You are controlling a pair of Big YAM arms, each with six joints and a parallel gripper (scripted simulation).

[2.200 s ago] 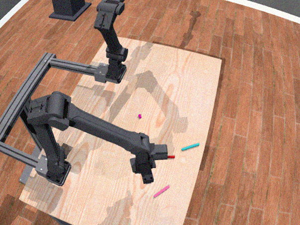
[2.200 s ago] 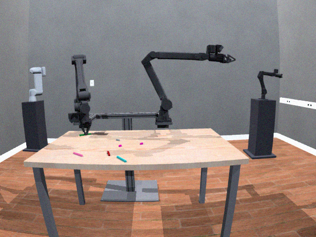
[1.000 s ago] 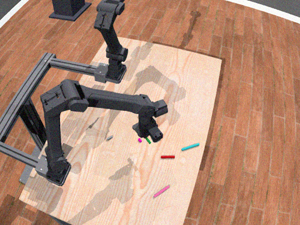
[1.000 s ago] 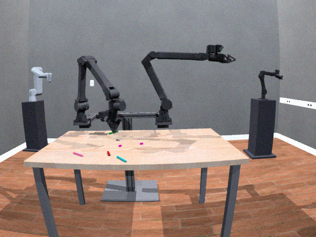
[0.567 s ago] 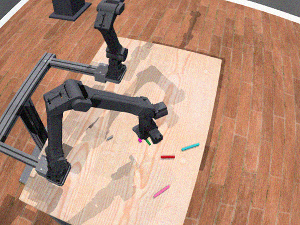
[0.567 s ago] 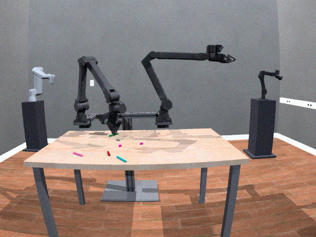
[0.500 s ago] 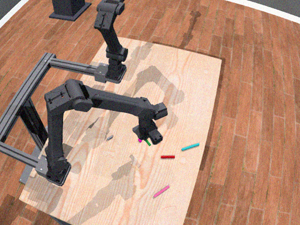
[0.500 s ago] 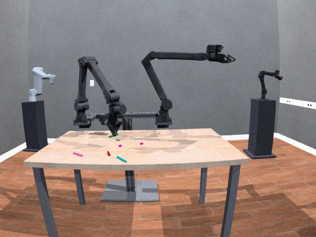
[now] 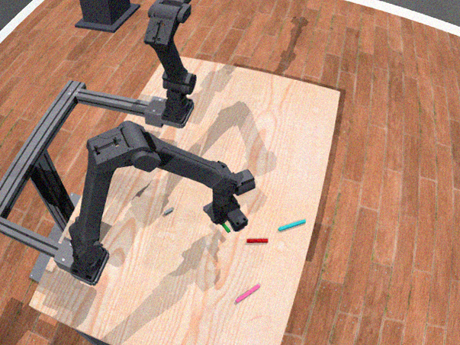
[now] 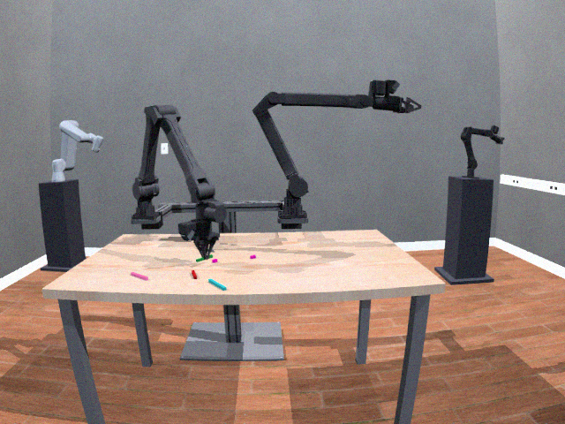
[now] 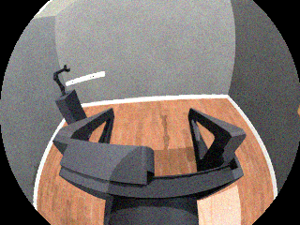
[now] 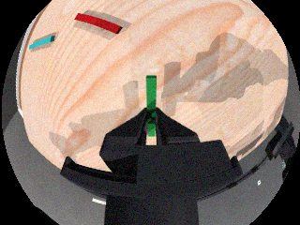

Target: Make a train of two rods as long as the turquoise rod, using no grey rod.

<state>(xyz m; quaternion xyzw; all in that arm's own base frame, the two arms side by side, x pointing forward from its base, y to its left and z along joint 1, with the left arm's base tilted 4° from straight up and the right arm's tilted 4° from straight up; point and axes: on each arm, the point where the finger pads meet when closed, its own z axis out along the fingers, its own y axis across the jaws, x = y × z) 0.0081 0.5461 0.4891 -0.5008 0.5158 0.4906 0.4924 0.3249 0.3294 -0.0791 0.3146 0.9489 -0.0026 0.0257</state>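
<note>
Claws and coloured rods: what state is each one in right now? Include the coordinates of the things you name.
Left claw (image 10: 417,106) (image 11: 152,111): open, nothing in it.
Right claw (image 9: 222,222) (image 10: 206,257) (image 12: 151,112): closed on the green rod.
Green rod (image 9: 226,228) (image 10: 199,260) (image 12: 151,91): gripped.
Red rod (image 9: 257,240) (image 10: 194,275) (image 12: 98,22): lying flat, ungripped.
Turquoise rod (image 9: 292,225) (image 10: 217,284) (image 12: 42,42): lying flat, ungripped.
Pink rod (image 9: 248,293) (image 10: 139,276): lying flat, ungripped.
Grey rod (image 9: 168,211): lying flat, ungripped.
Two magenta rods (image 10: 214,261) (image 10: 252,256): apart, ungripped.
</note>
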